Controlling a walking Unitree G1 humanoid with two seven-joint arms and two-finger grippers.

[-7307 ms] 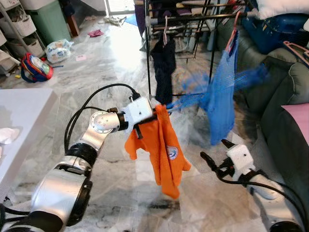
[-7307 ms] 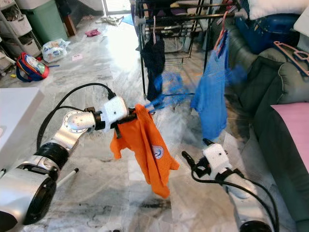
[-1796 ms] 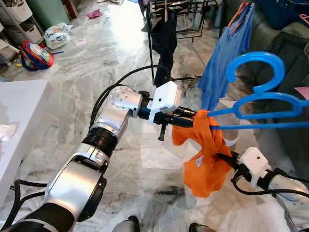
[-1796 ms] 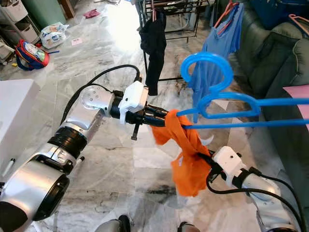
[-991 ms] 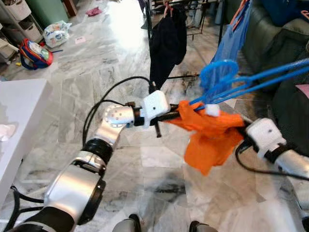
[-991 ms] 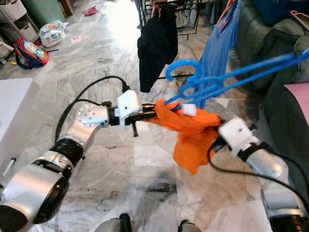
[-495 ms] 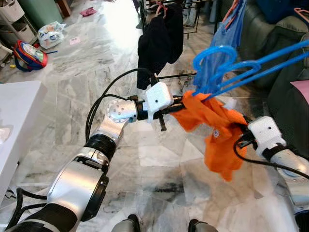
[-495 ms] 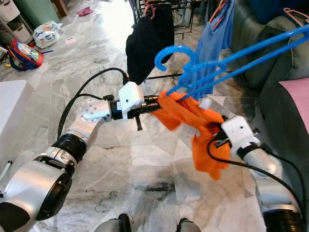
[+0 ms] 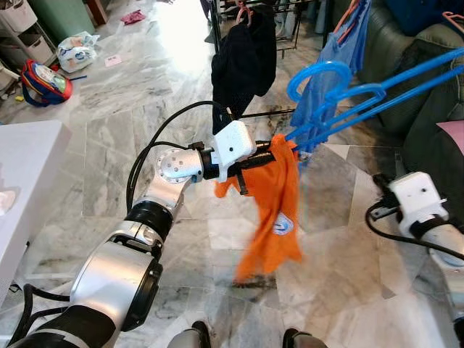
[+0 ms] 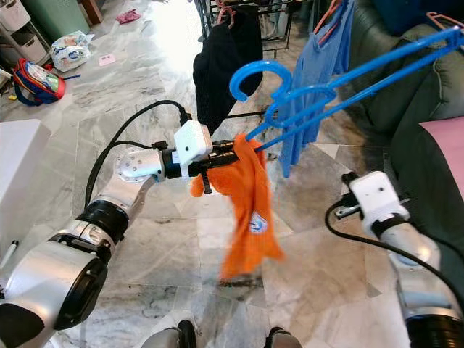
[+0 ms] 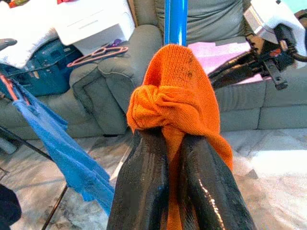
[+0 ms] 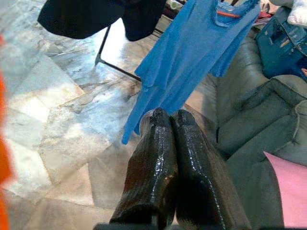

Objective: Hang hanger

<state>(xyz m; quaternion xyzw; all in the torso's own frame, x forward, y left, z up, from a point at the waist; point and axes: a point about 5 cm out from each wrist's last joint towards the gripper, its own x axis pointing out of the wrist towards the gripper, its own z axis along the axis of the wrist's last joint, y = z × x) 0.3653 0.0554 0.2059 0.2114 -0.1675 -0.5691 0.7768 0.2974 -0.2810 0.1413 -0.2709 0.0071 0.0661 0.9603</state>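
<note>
Marble floor [image 9: 109, 138], rack [image 9: 290, 7] upper centre. Left gripper [image 9: 270, 151] clamped on limp orange shirt [image 9: 275, 210] draped over stiff, light blue hanger [image 9: 362, 101]; right gripper [image 12: 168, 143] closed, empty. Better hold: hanger neck.

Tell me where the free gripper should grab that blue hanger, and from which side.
Probably the neck just below the hook, approached from the robot's right by the right gripper. The left gripper pinches the orange shirt at the hanger's near end, and the long bars run rightward.
</note>
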